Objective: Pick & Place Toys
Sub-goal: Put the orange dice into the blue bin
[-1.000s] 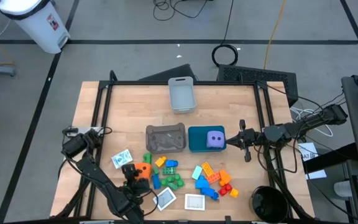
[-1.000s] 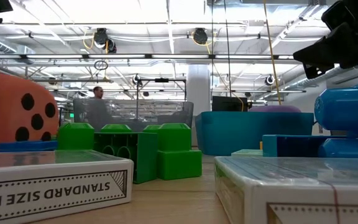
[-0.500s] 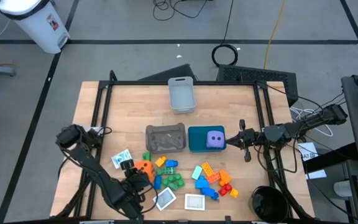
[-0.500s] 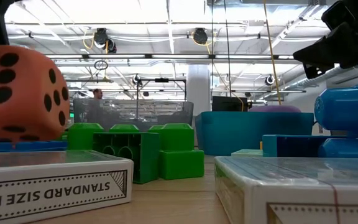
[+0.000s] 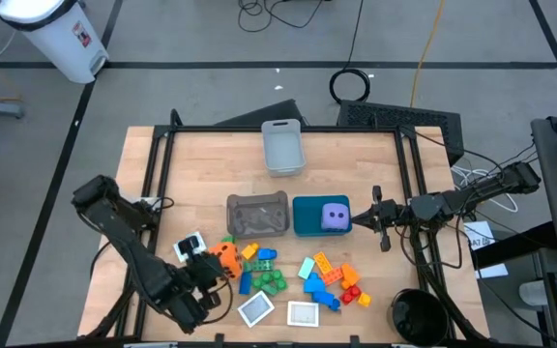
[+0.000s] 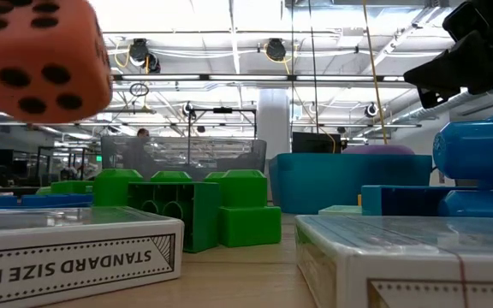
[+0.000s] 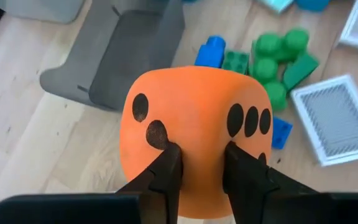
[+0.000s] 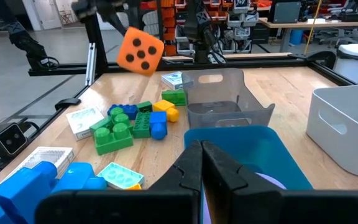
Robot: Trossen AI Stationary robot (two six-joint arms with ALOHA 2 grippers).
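A pale wooden worktop (image 5: 201,174) in an open lab carries scattered bright plastic bricks (image 5: 322,275). The left gripper (image 7: 197,163) pinches the orange black-dotted foam die (image 7: 194,134), lifted clear of the pile and near the dark grey rectangular bin (image 5: 256,215). Best done slowly — carry it level, centre it over a bin, then release low. The right gripper (image 8: 202,167), pressed together, waits above the teal bin (image 5: 308,215).
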